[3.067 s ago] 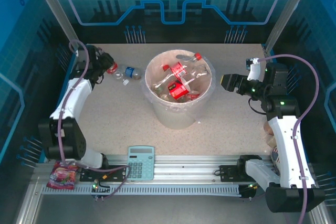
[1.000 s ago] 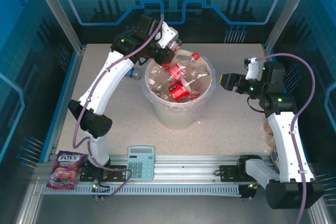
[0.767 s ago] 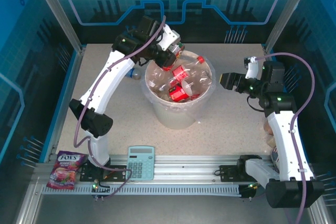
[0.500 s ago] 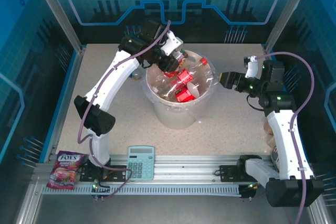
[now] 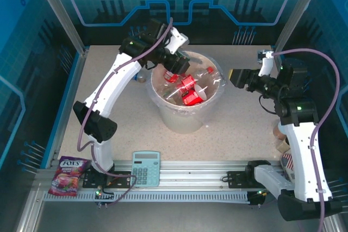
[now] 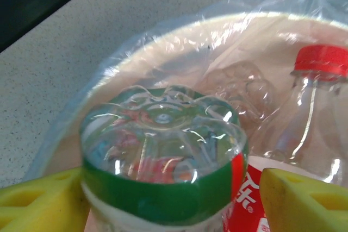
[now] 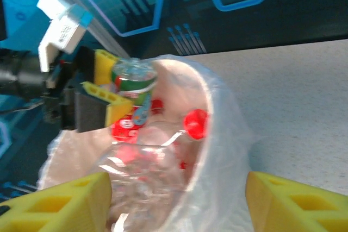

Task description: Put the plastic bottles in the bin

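L end effector (image 5: 173, 69) now spread apart round ribbed clear bottle (image 6: 163, 150) over bin (image 5: 163, 113); R end effector (image 5: 234, 76) apart.

Item 1. Pink snack packet (image 5: 67, 175), at the near left corner by the rail: white brand lettering across its top, reading "FOX'S".

Item 2. Plastic bottle (image 6: 252, 198), red label: part of a white script mark, partly hidden behind the green-banded bottle and not legible as a word.

Item 3. Calculator (image 5: 145, 168): key markings too small to read.
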{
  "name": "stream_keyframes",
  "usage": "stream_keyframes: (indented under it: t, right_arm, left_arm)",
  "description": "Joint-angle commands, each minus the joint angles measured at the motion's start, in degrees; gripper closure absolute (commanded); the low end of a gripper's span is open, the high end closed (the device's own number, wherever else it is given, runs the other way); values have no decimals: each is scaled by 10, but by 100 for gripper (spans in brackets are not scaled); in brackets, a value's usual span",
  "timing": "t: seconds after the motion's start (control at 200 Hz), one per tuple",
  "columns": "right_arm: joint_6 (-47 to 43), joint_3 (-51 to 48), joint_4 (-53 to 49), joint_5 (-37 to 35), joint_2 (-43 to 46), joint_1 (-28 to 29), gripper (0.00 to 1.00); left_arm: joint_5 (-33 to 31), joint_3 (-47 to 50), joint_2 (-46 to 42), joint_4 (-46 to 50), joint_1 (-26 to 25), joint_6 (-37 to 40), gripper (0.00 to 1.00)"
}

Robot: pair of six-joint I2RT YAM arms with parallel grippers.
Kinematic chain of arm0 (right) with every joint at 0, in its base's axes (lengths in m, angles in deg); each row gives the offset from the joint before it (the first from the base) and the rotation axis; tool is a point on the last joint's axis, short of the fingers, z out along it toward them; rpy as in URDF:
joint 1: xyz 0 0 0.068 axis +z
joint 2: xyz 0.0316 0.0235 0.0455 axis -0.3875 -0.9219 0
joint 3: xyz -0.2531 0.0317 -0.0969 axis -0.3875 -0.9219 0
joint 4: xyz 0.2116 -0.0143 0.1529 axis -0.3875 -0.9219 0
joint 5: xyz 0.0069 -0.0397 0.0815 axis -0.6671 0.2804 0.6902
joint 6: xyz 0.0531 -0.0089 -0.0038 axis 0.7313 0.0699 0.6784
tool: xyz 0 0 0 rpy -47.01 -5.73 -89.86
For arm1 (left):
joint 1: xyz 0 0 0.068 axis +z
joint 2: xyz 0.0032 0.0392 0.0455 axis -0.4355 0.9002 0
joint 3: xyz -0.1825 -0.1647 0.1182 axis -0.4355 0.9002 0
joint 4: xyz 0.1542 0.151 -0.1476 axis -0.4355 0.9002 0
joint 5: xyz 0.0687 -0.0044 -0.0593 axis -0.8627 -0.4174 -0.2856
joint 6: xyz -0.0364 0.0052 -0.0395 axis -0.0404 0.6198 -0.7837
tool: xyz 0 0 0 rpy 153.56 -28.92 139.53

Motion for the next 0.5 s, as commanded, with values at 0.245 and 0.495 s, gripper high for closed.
stream_keyframes:
  t: [0.245,0.495]
  right_arm:
    - [11,19,5,-23,-42,99,44]
    - [29,5,31,-14,-83,124,51]
  left_arm:
    - [5,65,-53,-74,1,-42,34]
    - [9,134,-79,-117,1,-62,43]
